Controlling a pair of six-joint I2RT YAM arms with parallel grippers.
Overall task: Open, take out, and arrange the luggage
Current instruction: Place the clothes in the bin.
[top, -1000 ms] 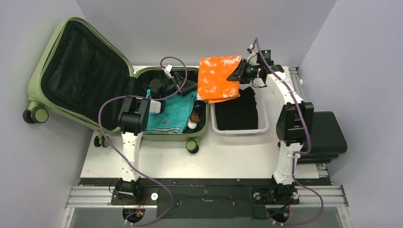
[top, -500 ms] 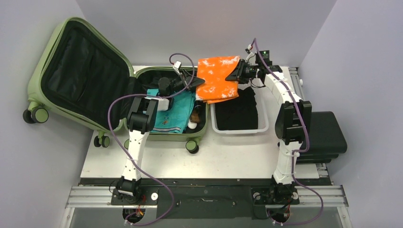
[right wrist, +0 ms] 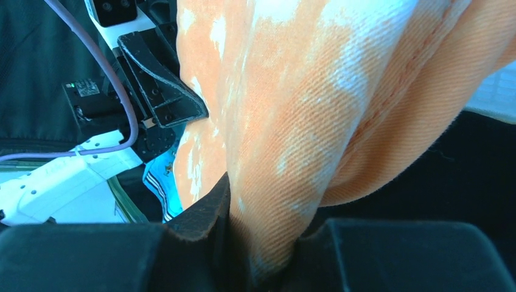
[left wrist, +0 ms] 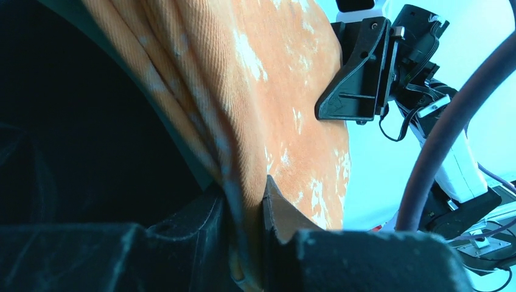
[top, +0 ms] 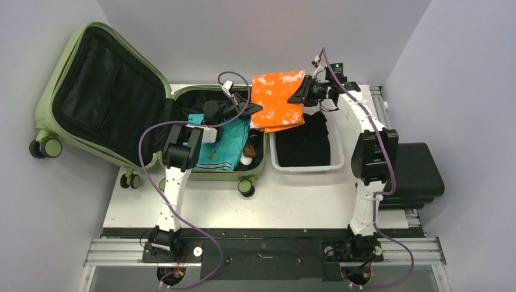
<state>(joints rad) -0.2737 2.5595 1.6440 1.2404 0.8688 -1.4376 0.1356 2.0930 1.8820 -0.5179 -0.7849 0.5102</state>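
Clamps orange cloth with left end effector and right end effector, above white basket holding black fabric. Shows luggage open at desk's left, teal garment inside, just beside basket.

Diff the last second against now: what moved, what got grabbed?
The left gripper reached right over the luggage to the left edge of the orange cloth and closed on it. The right gripper still pinches the opposite edge; the cloth stays above the white basket, the luggage open.
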